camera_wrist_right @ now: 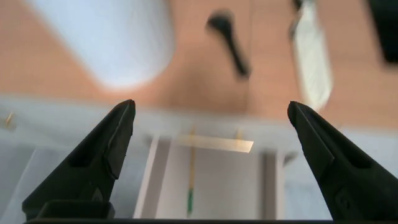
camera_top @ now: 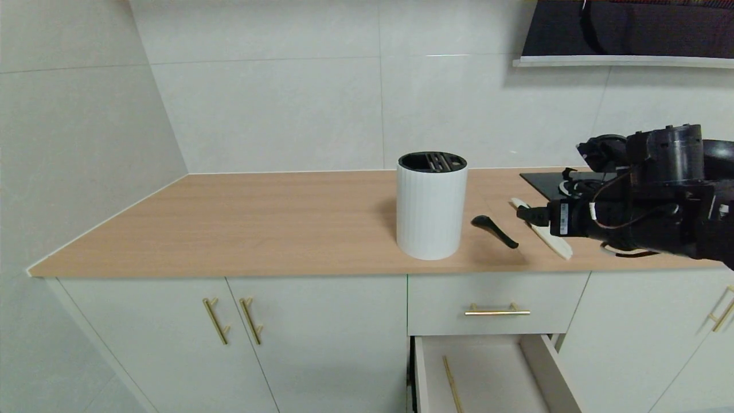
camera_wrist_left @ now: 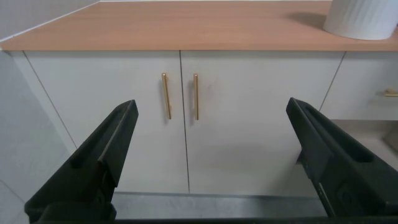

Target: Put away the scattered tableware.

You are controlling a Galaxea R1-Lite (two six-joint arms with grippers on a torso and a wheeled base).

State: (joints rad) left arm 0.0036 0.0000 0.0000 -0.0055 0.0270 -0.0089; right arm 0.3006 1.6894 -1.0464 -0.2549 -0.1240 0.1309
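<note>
Black spoon lies on the counter ahead of the right gripper (spread wide).

A wooden countertop spans mid-frame. On it, right of centre, stand a white ribbed holder and, rightward, a black spoon, a white paddle and a black cooktop.

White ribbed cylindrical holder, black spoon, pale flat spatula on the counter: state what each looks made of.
White ribbed cylindrical holder: probably matte plastic or ceramic; even, dull vertical ribs, black slotted insert on top.
Black spoon: likely plastic or lacquered wood; uniform black, no metallic glint.
Pale flat spatula: plastic or light wood; cream, matte, grain too small to tell.
</note>
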